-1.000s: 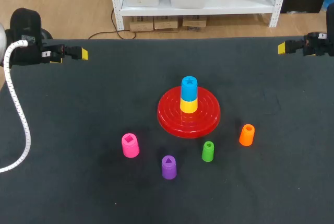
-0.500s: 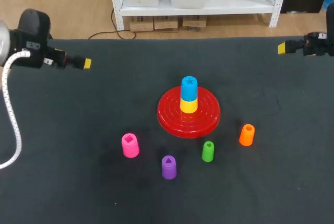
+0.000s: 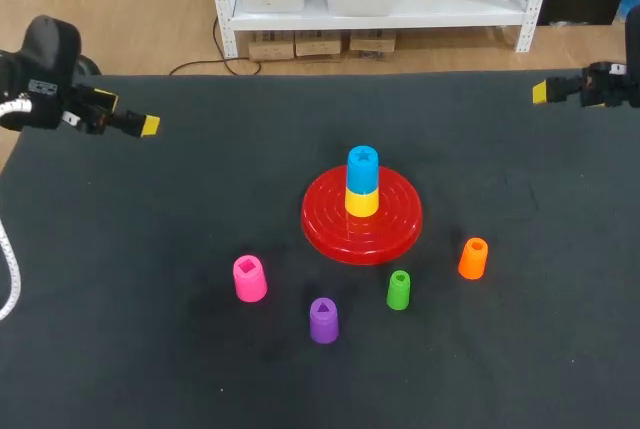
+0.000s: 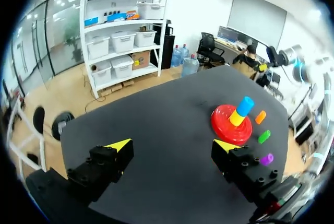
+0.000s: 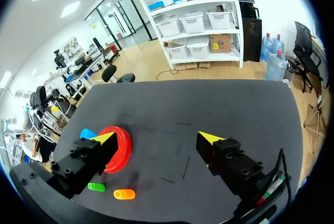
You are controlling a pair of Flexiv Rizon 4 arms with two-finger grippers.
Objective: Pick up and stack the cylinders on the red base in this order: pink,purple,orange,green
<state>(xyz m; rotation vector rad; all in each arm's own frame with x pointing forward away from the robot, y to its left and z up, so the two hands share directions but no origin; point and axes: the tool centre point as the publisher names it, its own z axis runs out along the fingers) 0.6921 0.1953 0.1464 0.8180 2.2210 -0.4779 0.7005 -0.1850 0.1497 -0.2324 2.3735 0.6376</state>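
The pink cylinder, purple cylinder, green cylinder and orange cylinder are found upright, arced beside the red base.

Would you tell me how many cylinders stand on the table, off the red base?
4: pink cylinder leftmost, purple cylinder nearest the front edge, green cylinder beside it, orange cylinder rightmost.

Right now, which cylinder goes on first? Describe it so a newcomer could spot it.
Find the red base in the middle of the black table. Four loose cylinders stand on the robot's side of it; the pink cylinder is the leftmost, next to the purple cylinder, and the only pink one.
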